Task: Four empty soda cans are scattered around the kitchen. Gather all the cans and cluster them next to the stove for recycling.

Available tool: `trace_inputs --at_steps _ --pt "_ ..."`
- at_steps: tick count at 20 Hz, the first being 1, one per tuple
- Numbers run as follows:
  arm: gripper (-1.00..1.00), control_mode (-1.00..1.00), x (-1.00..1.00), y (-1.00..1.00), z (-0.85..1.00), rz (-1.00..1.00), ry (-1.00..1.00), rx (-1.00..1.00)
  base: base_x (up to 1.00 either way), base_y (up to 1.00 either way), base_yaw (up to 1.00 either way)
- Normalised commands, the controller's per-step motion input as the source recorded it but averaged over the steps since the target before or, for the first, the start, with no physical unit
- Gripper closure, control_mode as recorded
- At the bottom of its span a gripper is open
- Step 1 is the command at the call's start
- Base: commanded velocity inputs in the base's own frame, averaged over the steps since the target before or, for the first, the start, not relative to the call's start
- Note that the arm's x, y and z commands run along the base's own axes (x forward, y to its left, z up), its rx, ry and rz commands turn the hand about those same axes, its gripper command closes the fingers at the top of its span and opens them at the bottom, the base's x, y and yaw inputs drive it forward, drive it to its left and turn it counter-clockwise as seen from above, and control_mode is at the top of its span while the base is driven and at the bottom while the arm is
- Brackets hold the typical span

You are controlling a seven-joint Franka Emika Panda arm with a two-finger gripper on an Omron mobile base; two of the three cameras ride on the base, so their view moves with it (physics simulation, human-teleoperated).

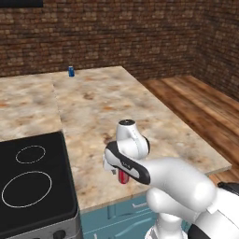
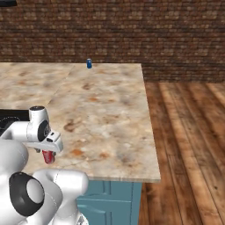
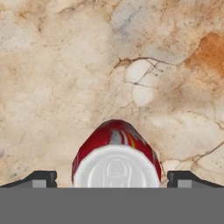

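- Gripper (image 3: 112,179): jaws spread wide, nothing pinched; dark fingertips (image 3: 41,178) stand on either side of the red can, apart from its wall.
- Red soda can (image 3: 116,151): directly below the gripper, centred between the fingers; upright, long axis in line with the gripper's approach; smooth painted cylinder with a silver top and pull-tab. My reading: a straight descent and close should seat it.
- Counter (image 1: 107,107): mottled beige-and-rust stone, matt and flat, carrying the can near its front edge.
- Stove (image 1: 32,186): glossy black glass with thin white burner rings, to the gripper's left, near.
- Blue soda can (image 1: 71,71): upright, far beyond the gripper at the counter's back edge, well apart.
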Motion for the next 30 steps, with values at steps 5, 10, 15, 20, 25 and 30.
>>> trace_inputs --at_steps 5,10,15,20,25,30 --pt "-1.0 -1.0 0.0 0.0 0.0 0.0 0.0 0.0 0.0 0.0 0.0" --pt "1.0 -1.0 0.0 0.0 0.0 0.0 0.0 0.0 0.0 0.0 0.0" --pt "1.0 -1.0 -0.09 0.0 0.16 0.0 0.0 0.0 0.0 0.0 0.0" --pt "1.0 -1.0 -0.97 -0.02 0.76 0.0 -0.06 0.06 0.0 0.0 0.0" --pt "1.0 -1.0 -0.97 -0.21 0.57 0.0 -0.08 0.03 0.0 0.0 0.0" --pt "1.0 -1.0 -0.66 -0.53 0.31 0.0 -0.14 0.0 0.0 0.0 0.0"
